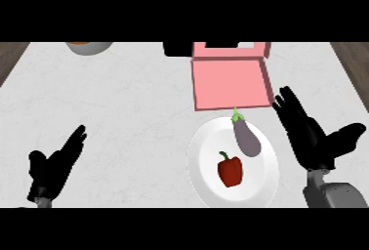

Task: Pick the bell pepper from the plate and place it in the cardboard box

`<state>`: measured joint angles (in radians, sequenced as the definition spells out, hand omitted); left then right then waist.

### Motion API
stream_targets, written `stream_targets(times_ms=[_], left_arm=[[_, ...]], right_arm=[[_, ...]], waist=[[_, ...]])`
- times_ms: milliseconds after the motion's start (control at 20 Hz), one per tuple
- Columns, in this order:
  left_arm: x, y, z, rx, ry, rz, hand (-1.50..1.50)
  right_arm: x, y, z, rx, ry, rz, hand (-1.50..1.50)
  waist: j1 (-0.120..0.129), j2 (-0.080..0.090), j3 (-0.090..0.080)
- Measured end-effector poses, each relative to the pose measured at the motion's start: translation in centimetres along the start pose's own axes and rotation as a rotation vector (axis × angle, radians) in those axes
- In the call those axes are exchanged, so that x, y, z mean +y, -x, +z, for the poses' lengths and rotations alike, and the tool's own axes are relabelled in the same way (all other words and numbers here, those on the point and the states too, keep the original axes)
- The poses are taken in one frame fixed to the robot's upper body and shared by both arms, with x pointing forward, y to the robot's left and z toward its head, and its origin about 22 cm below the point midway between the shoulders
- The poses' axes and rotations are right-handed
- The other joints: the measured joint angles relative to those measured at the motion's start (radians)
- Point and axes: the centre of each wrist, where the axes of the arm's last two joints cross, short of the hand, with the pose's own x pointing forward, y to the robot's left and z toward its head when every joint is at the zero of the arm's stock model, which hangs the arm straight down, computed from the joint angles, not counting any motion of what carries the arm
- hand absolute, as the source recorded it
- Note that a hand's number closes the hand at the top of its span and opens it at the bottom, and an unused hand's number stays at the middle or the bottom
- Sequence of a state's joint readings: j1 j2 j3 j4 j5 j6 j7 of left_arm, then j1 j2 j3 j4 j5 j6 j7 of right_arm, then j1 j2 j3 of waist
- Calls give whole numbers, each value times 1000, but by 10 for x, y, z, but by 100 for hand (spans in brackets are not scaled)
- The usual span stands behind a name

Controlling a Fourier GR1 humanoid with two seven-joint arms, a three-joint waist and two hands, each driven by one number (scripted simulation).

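Red bell pepper (231,171) on the white plate (209,146), toward its near side, stem pointing away, untouched. Sharing the plate, on its far side: a purple eggplant (247,137), green stem tip reaching past the rim toward the pink cardboard box (229,88), open and lying just beyond the plate. Just right of the plate, level with the eggplant: the right robot hand (306,129), released, fingers straight, thumb spread, grasping nothing. Well to the left of the plate: the left robot hand (54,163), also released, resting edge-on over the surface (122,107). Picking not yet begun. Likely trouble: closing on the eggplant instead of the pepper, as the nearer of the two to the right robot hand, or nudging it off the plate while reaching across. Another risk: sliding the pepper along the smooth plate rather than lifting it, through a shallow or off-centre grasp. On the carry, a possible snag on the box's near wall, with the eggplant's stem lying in the path. Hard to make out: the box's depth; a dark thing (176,49) far beyond the plate and a bowl (89,46) far up-left of it, both cut off at the view's upper edge; forearms cut off at the lower edge.
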<state>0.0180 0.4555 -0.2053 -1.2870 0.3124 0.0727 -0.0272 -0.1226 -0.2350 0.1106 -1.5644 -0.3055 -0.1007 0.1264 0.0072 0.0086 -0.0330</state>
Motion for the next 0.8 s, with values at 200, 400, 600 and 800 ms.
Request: stream_targets(times_ms=[200, 400, 600, 800], left_arm=[[29, -10, 9, -16, -130, -116, 0], [50, -36, -1, -89, -238, -227, 0], [52, -47, -7, -121, -304, -285, 0], [54, -54, -12, -130, -342, -311, 0]], right_arm=[[9, -2, -1, -27, -133, 42, -150], [9, -24, -4, -128, -330, 323, -150], [-2, 4, 11, -170, -457, 556, -150], [-29, 46, 27, -245, -511, 438, -150]], waist=[[3, -11, 33], [13, -27, 24], [1, -15, 31], [-5, -8, 35]])
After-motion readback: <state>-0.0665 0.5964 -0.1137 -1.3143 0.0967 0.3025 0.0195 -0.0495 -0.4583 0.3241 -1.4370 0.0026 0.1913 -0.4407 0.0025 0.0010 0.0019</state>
